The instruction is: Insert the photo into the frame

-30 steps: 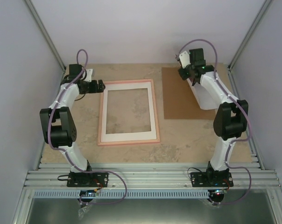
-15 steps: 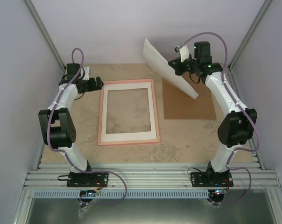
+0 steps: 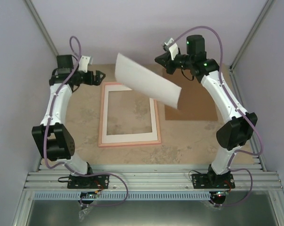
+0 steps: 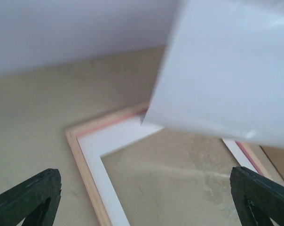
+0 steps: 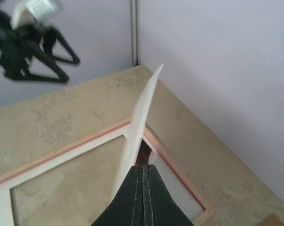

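Note:
The photo hangs tilted in the air with its white reverse toward the top camera, above the far right part of the frame. My right gripper is shut, clear of the photo's far right edge. In the right wrist view the photo is edge-on beyond the closed fingers. The pink frame with its white mat lies flat on the table. My left gripper is open by the frame's far left corner, holding nothing. From the left wrist the photo fills the upper right.
A brown cardboard backing board lies flat to the right of the frame, under the right arm. White walls and metal posts enclose the far and side edges. The left gripper shows at the top left of the right wrist view.
The right gripper has lifted the photo off the backing board and carried it left, over the frame's far right corner. The left arm has stretched up and farther back, still open.

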`<state>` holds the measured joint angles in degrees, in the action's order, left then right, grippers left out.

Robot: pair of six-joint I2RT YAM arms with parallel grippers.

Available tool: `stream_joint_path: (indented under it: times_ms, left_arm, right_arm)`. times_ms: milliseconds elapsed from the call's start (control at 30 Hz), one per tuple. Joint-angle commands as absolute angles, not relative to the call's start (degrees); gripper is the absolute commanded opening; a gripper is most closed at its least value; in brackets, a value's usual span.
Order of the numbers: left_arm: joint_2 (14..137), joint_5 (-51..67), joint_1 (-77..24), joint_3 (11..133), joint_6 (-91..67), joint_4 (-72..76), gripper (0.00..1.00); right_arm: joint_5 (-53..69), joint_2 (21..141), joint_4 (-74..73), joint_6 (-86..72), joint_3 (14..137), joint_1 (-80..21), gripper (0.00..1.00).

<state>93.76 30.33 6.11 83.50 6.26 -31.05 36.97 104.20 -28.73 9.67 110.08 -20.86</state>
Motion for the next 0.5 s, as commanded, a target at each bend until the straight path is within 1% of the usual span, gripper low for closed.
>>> stream_joint_path:
  times_ms: [0, 67, 133, 167, 233, 267, 333, 367, 467]
  left_arm:
    - [88.83, 36.42, 4.72, 94.38, 27.64, -41.12, 0.99]
    - [88.03, 34.67, 2.36, 96.7, 35.06, -46.0, 0.99]
    - [87.63, 28.57, -1.75, 96.27, 38.39, -46.91, 0.99]
    - [87.63, 27.69, -3.03, 95.59, 40.78, -48.4, 0.99]
    - [87.15, 29.67, -3.55, 91.99, 44.16, -49.87, 0.99]
    - [86.49, 30.01, -3.52, 89.5, 44.85, -49.03, 0.99]
    - [84.58, 29.19, -3.57, 83.77, 46.65, -46.51, 0.99]
    - [83.54, 28.87, -3.52, 80.89, 47.67, -45.47, 0.98]
    - [80.59, 29.62, -3.52, 72.63, 53.9, -45.96, 0.98]
  right_arm:
    - [34.86, 104.12, -35.29, 23.55, 113.15, -22.51, 0.01]
    - [33.58, 103.67, -36.91, 27.64, 113.19, -24.11, 0.0]
    - [31.75, 103.58, -37.81, 30.0, 112.2, -25.53, 0.0]
    - [31.72, 103.8, -38.43, 30.33, 111.77, -25.79, 0.01]
    - [31.69, 104.12, -38.84, 28.68, 110.3, -25.84, 0.01]
    - [31.42, 104.21, -39.34, 27.99, 109.39, -25.84, 0.03]
    - [31.51, 104.76, -41.57, 27.38, 107.69, -25.46, 0.12]
    - [32.38, 105.38, -43.24, 27.34, 107.25, -25.13, 0.22]
    - [37.48, 107.55, -47.65, 27.98, 105.17, -22.77, 0.45]
